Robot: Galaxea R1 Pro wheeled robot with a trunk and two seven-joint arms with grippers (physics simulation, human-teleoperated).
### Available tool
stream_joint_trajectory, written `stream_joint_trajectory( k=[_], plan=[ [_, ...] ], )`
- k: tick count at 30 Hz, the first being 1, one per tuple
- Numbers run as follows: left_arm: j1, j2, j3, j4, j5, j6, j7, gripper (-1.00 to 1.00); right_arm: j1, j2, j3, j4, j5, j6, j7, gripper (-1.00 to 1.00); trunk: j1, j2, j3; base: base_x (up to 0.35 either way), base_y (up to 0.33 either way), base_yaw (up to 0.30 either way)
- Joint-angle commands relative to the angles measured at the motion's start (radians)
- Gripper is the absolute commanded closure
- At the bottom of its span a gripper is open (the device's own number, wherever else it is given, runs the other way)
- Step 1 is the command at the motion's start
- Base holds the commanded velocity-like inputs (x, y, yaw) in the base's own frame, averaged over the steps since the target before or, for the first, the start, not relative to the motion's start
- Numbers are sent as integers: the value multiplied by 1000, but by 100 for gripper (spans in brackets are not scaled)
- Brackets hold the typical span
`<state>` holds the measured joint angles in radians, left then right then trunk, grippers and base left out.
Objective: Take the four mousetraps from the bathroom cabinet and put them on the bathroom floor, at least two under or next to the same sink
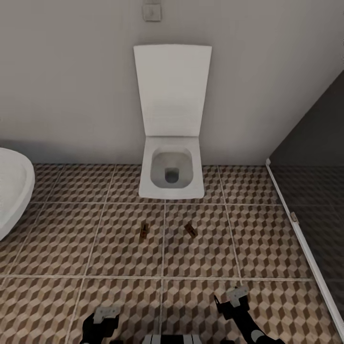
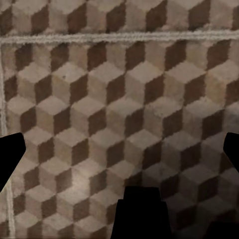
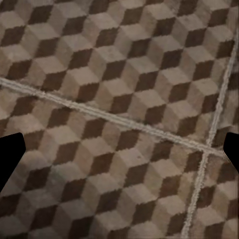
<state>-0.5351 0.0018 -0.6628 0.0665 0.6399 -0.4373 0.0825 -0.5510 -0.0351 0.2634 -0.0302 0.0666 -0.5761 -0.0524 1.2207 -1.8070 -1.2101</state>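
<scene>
Two mousetraps lie on the cube-patterned bathroom floor [image 1: 86,239] in front of the toilet, one [image 1: 144,231] left of a grout line and one [image 1: 190,230] right of it. Both are small brown boards, apart from each other. My left gripper [image 1: 106,314] and right gripper [image 1: 236,295] hang low at the near edge of the head view, well short of the traps. In the left wrist view the left gripper [image 2: 119,154] is open over bare tile. The right gripper [image 3: 119,154] is also open, over a grout crossing. The cabinet is out of view.
A white square toilet [image 1: 171,174] with its lid up stands against the far wall. A white sink's rim [image 1: 12,191] curves in at the left. A dark glass shower screen with a white floor rail [image 1: 301,234] runs along the right.
</scene>
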Motion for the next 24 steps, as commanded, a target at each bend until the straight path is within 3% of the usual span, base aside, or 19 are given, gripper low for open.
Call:
stream_joint_trajectory(
  k=[1,11,24],
  plan=[
    [3,0,-6,3,-3,-7,5,-100,0,-1,2,1,7,-7,-6,-100,-4,7,3,0,0,0],
    [41,11,-5,5,-2,-78,6,-100,1,-4,2,6,7,-49,-6,-100,-42,77,34,0,0,0],
    [48,25,-4,6,-2,-88,9,-100,4,-4,2,7,6,-54,-6,-100,-92,168,75,0,0,0]
  ],
)
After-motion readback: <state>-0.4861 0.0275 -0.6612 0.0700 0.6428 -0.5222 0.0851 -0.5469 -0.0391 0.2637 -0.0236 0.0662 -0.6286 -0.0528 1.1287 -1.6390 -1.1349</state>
